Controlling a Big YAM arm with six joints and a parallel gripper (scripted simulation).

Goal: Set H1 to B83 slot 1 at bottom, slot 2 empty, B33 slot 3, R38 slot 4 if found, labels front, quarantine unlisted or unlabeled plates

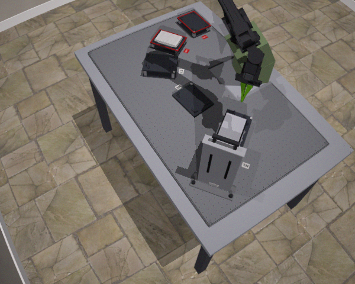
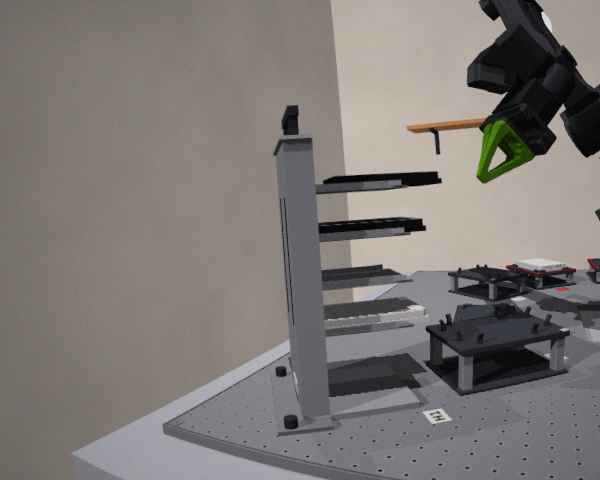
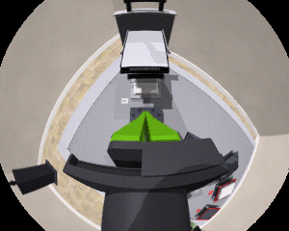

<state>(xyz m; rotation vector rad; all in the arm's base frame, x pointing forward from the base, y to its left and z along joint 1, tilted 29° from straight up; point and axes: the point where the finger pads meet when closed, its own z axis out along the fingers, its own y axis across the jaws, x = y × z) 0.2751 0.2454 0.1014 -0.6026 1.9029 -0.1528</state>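
The plate hotel H1 [image 1: 220, 161] [image 2: 297, 258] [image 3: 128, 25] is a grey tower with shelves that face my arm. A dark-sided plate with a light top [image 1: 232, 126] [image 2: 383, 179] [image 3: 144, 52] lies in the top slot. A second dark plate [image 2: 371, 224] lies in the slot below. The shelf under that [image 2: 365, 274] looks bare. A white plate [image 2: 378, 316] lies in the bottom slot. My gripper [image 1: 242, 98] [image 2: 482, 174] [image 3: 145, 115] is shut on nothing, its green fingers pressed together. It hangs in front of the top plate, apart from it, at about its height.
A red-edged nest holds a white plate [image 1: 168, 38] [image 2: 540, 264]. A second red-edged nest [image 1: 193, 21] looks bare. A dark nest [image 1: 159, 64] [image 2: 484, 276] and a peg-topped nest [image 1: 192, 99] [image 2: 496, 335] stand between them and the hotel.
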